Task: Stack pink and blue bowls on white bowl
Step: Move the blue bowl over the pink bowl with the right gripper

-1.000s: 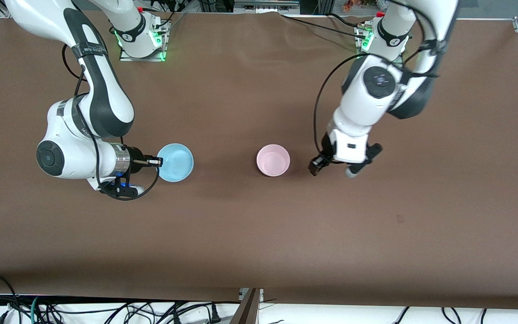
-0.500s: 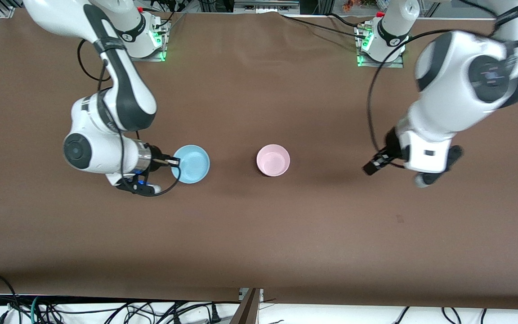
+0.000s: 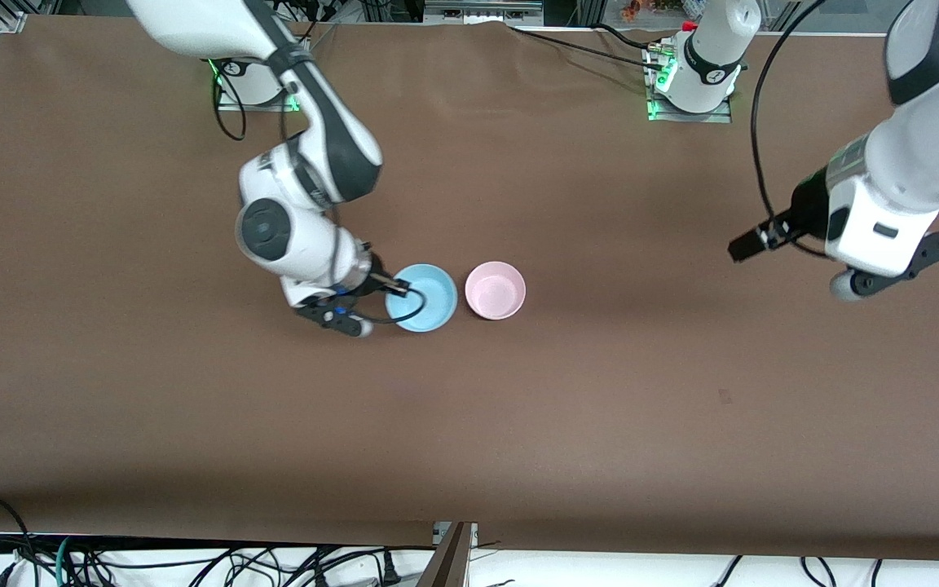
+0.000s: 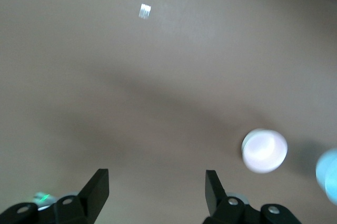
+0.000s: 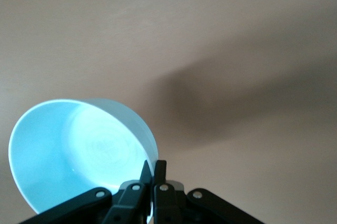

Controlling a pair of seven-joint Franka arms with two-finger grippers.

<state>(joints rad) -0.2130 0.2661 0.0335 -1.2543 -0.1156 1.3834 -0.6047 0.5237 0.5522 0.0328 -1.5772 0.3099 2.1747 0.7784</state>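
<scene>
Two bowls show in the front view: the pink bowl (image 3: pixel 495 290) sits on the brown table (image 3: pixel 469 424) near the middle of the frame, and the blue bowl (image 3: pixel 422 297) hangs just beside it, toward the right arm's end. The right gripper (image 3: pixel 398 286) pinches the blue bowl's rim, its fingers clamped tight. At the frame's right edge the left gripper (image 3: pixel 751 243) hangs over bare table, well apart from both bowls and carrying nothing. No separate white bowl can be made out; the pink one may be nested on it, but that cannot be told.

From the left wrist view, the left gripper's two fingers (image 4: pixel 98 191) stand wide apart at the bottom of the frame with only table between them; the pink bowl (image 4: pixel 264 150) shows small at lower right.

From the right wrist view, the blue bowl (image 5: pixel 79 155) fills the lower left, tilted, its rim nipped between the closed fingertips (image 5: pixel 152 174).

By the look of it, the pink bowl is placed and the blue bowl has yet to be set on it.
</scene>
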